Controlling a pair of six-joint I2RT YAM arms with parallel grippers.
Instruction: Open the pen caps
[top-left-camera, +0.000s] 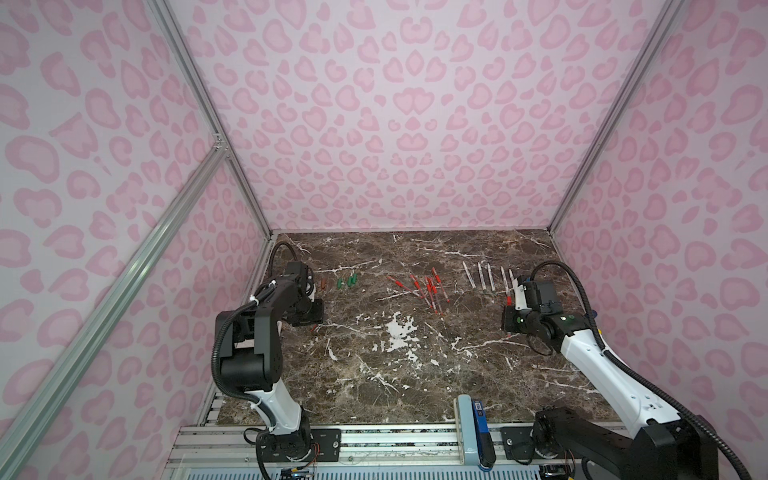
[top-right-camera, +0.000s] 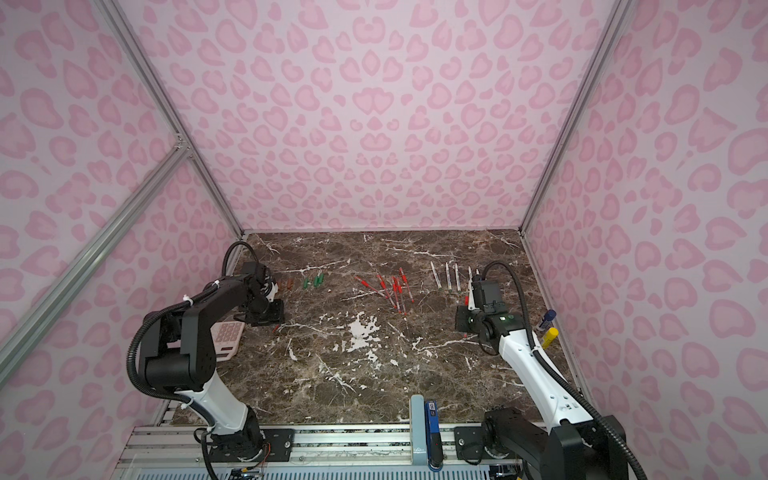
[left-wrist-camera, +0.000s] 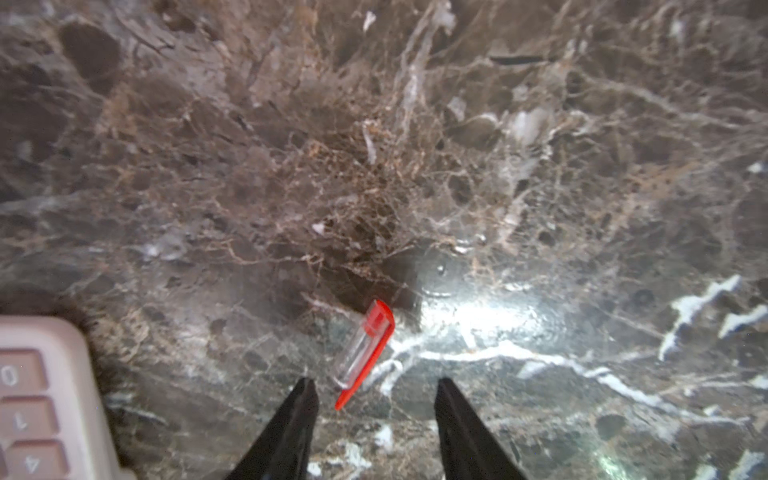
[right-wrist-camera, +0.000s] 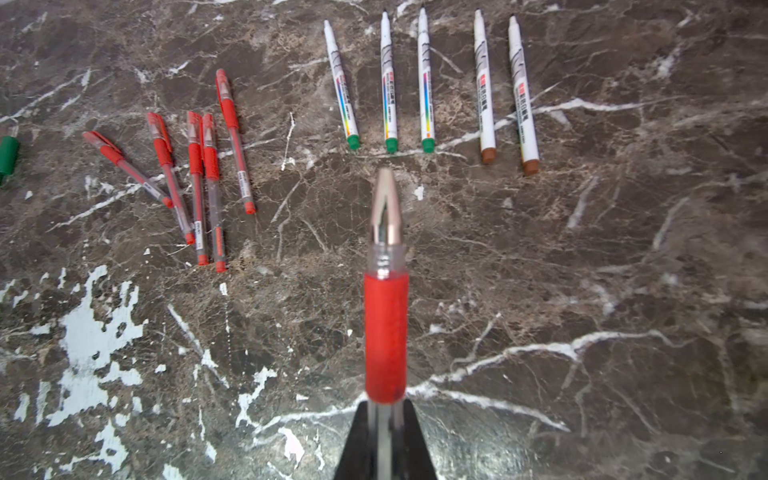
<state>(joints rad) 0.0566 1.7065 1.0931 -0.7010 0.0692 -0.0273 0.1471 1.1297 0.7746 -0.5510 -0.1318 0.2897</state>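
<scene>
left wrist view: left gripper stands apart, a light, likely slippery red cap just ahead; right wrist view: right gripper clamps the stiff pen behind its rubber sleeve

Aluminium frame, pink patterned walls and two rail-mounted arms mark a robotics lab cell.

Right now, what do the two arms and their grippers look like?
Both arms mix black joints with white shells: left arm, right arm. Black ribbed cable hoses run along each; white zip ties bind the left one. Green lights glow on the right wrist. Left gripper and right gripper have black tapered fingers.
</scene>
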